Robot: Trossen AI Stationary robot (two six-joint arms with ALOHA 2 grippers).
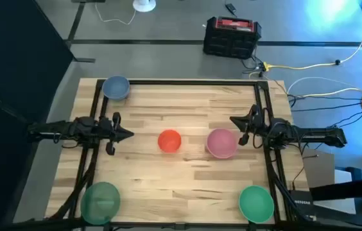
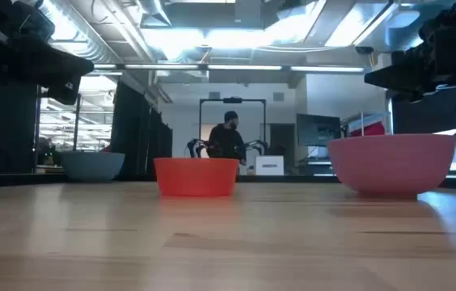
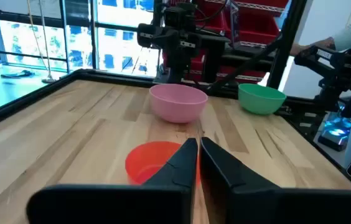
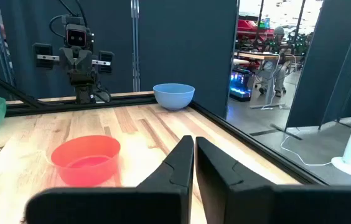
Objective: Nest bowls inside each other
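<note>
Wooden desk (image 1: 187, 179) holds five separate bowls. Nearest you sit two green bowls (image 1: 101, 200), then the orange-red bowl (image 1: 169, 141) beside the pink bowl (image 1: 221, 143), blue-grey bowl (image 1: 115, 88) farthest. Left end effector (image 1: 128, 134) and right end effector (image 1: 233, 120) are clenched: open before descending.

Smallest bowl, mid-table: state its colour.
Orange-red. The smallest bowl shows best in the high view.

table (image 1: 187, 186): two bowls (image 1: 169, 141) (image 1: 221, 143) side by side at centre; three bowls (image 1: 115, 88) (image 1: 100, 200) (image 1: 256, 202) apart at corners; none nested.
</note>
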